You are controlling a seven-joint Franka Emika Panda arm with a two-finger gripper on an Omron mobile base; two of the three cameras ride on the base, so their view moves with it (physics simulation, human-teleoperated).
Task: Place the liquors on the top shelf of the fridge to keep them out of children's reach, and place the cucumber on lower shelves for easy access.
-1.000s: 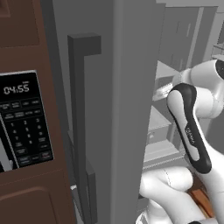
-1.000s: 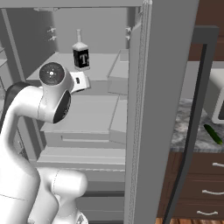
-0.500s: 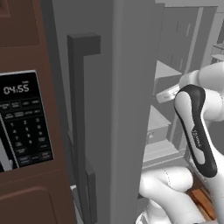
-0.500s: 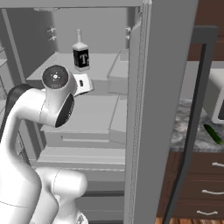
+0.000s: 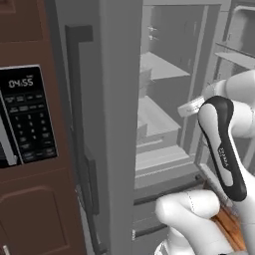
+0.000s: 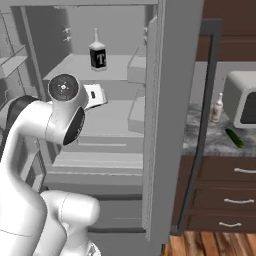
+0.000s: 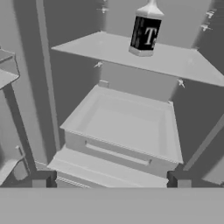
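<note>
Dark bottle point(image 7: 146, 31): neck top cut off by the hand view's upper edge; label lettering only partly legible. Cream bottle point(image 6: 217, 107) on the countertop point(image 6: 210, 142): too small for detail. Microwave point(image 6: 241, 99): cropped at right edge.

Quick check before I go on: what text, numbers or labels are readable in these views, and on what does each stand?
"04:55": display of the microwave panel, left base view.
"T": label of the dark squat liquor bottle on the top shelf.
Microwave keypad labels: too small to read.
Lettering on the arm's dark link: too blurred to read.
</note>
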